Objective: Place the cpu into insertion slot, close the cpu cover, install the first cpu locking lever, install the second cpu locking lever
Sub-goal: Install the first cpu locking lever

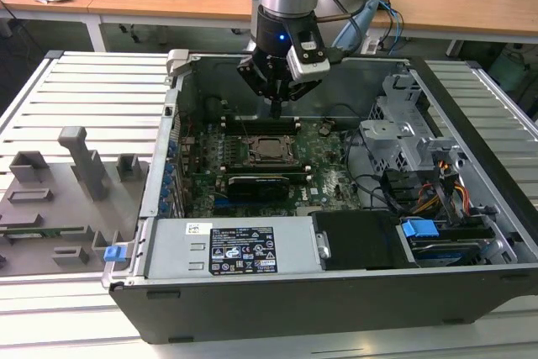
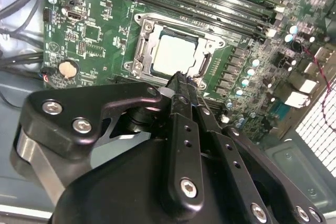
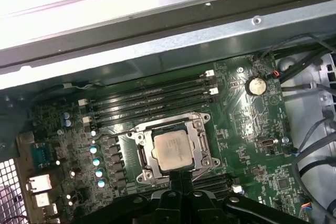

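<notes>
**A:** How do the fingers [image 2: 182, 95] stand?

**B:** Pressed together into 1 narrow black tip, with nothing between them. The gripper [image 1: 275, 108] hangs point-down inside the open computer case [image 1: 252, 296], over the green board [image 3: 252, 124].

**A:** Does the tip touch anything?

**B:** In the second wrist view it sits right at the near edge of the cpu cover [image 2: 140, 45]. I cannot tell whether they touch.

**A:** And the cpu [image 3: 170, 150]?

**B:** It lies flat in the insertion slot [image 3: 141, 157], pale metal top facing up. It is square, so no side is longer, and its edges run parallel to the 4 black memory slots [image 3: 152, 98] just beyond it.

**A:** The cover?

**B:** Down flat around the chip, which shows through its window. I cannot tell whether the levers are latched.

**A:** Farther out?

**B:** The case rests on a pale slatted counter [image 1: 92, 90]. A grey moulded holder [image 1: 76, 166] stands on it at the exterior view's left.
</notes>
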